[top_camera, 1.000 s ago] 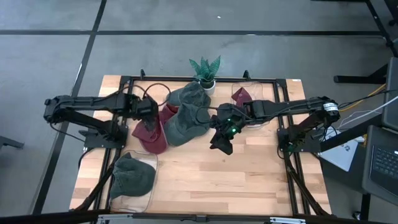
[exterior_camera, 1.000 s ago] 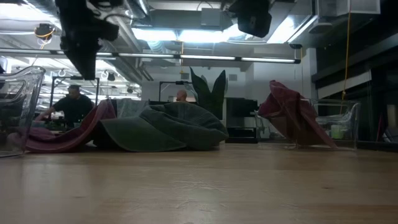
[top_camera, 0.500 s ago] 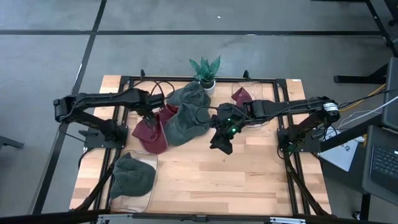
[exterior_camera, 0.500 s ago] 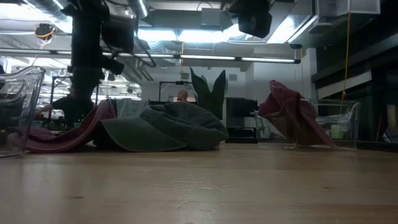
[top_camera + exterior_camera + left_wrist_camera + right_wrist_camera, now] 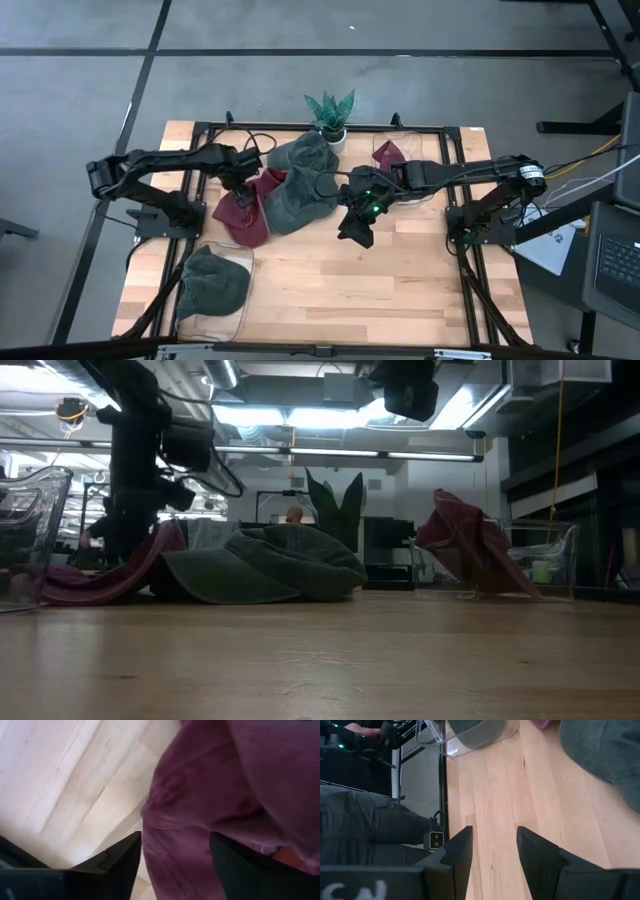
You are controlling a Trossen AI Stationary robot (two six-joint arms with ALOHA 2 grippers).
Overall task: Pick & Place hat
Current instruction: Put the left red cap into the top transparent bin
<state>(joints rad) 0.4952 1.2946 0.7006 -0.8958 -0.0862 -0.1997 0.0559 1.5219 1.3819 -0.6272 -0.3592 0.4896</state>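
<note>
Left wrist view: we're seeing the left claw (image 5: 172, 862) standing spread over the maroon hat (image 5: 225, 795). We're watching the right claw (image 5: 492, 852) hovering part-open above the desk (image 5: 505, 795), pinching nothing.

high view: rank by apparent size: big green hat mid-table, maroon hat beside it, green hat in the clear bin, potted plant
1. big green hat
2. maroon hat and green hat in the clear bin: look alike, maroon partly covered, no ranking
3. potted plant, smallest
</note>
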